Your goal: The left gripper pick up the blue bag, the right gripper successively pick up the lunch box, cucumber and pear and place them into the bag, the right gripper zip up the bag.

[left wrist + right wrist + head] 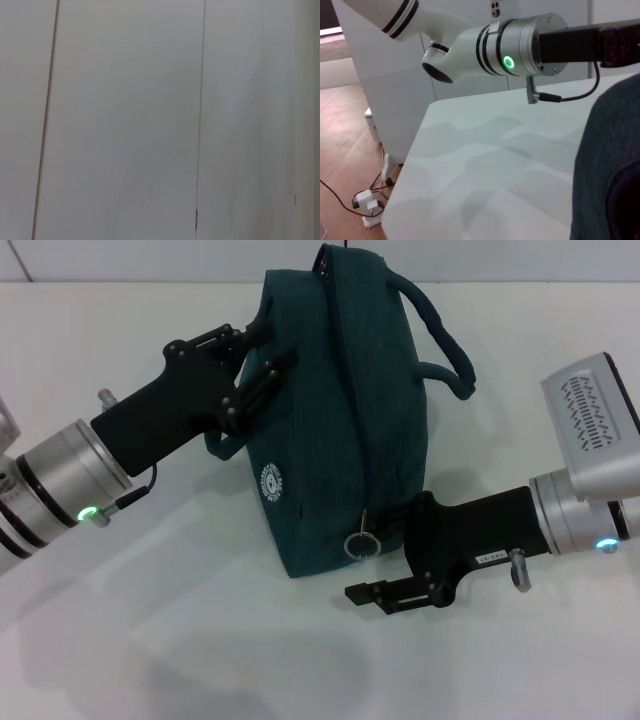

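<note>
The blue bag [340, 430] stands upright in the middle of the white table [150, 640], its top seam closed and one handle [440, 330] arching on its right side. My left gripper [255, 360] is shut on the bag's upper left side, at the other handle. At the bag's near end, my right gripper [385, 560] sits low with its fingers apart, beside the round zipper pull [361, 543]. The right wrist view shows the bag's fabric [610, 165] close up. Lunch box, cucumber and pear are out of view.
The right wrist view shows the left arm [510, 45] over the table edge [415, 150], with floor and cables [365, 200] below. The left wrist view shows only pale wall panels [125, 120].
</note>
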Robot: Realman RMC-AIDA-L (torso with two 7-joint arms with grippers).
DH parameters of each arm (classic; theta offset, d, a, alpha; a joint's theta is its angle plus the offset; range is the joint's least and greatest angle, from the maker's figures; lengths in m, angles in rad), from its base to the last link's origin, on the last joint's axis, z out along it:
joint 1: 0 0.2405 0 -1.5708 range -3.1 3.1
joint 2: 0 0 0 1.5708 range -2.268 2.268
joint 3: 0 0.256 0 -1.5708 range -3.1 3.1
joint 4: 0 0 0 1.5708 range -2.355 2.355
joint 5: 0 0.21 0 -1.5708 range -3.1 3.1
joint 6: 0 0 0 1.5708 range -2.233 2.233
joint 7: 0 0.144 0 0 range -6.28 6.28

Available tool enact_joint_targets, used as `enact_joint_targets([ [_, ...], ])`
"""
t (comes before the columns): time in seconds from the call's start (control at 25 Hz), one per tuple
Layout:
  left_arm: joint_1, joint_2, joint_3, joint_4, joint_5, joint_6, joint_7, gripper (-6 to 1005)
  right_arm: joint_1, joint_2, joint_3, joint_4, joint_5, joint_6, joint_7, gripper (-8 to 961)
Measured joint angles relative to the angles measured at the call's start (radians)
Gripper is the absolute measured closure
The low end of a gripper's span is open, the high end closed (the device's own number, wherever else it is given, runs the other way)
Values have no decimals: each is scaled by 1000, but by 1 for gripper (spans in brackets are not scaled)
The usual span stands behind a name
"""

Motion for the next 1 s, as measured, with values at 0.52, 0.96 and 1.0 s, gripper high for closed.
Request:
enact_joint_targets([
  [0.52,0,-1,0,0,-4,-1,0,587,-6,-3,4,8,7,24,-2,388],
  [0.96,5,-4,-3,-1,-11,5,15,516,-5,-9,8,-5,4,-18,-93,831],
  [1.0,5,-4,-4,-1,-12,8,14,510,-5,-11,10,-8,6,-22,-98,856],
])
